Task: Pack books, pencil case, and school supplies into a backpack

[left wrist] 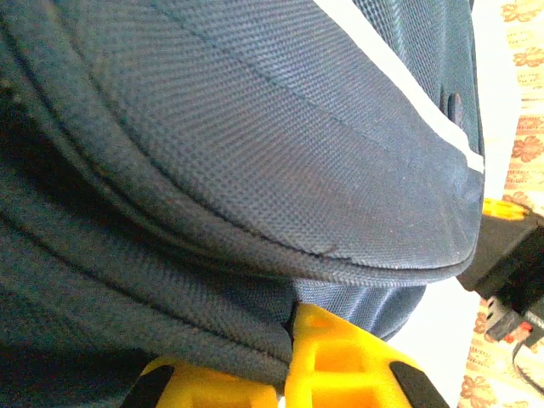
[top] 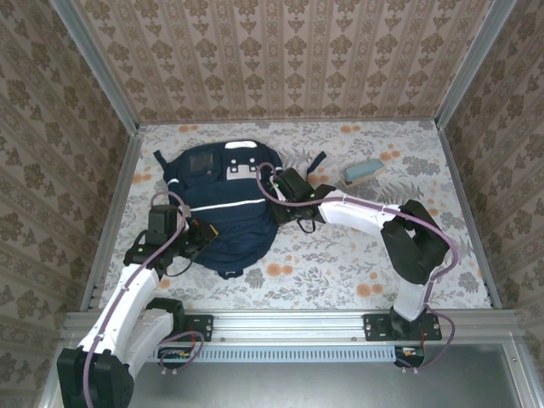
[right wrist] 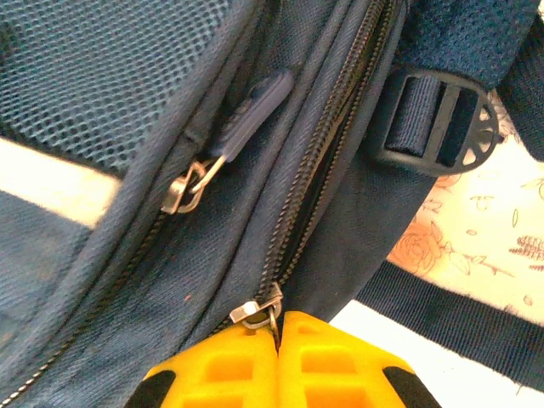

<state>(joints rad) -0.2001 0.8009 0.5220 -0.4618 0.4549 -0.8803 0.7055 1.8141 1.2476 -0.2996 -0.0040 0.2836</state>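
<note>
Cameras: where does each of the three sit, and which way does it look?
Top external: above and behind the arms, looking down on the table, backpack and both arms.
Left wrist: on the left arm, facing backpack fabric; left gripper pinches it.
Right wrist: on the right arm, facing the zipper; right gripper shut on zipper pull.
Shared: the backpack.

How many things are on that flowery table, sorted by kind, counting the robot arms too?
Backpack: 1
Small teal item: 1
Robot arms: 2 (left arm, right arm)
Total: 4
</note>
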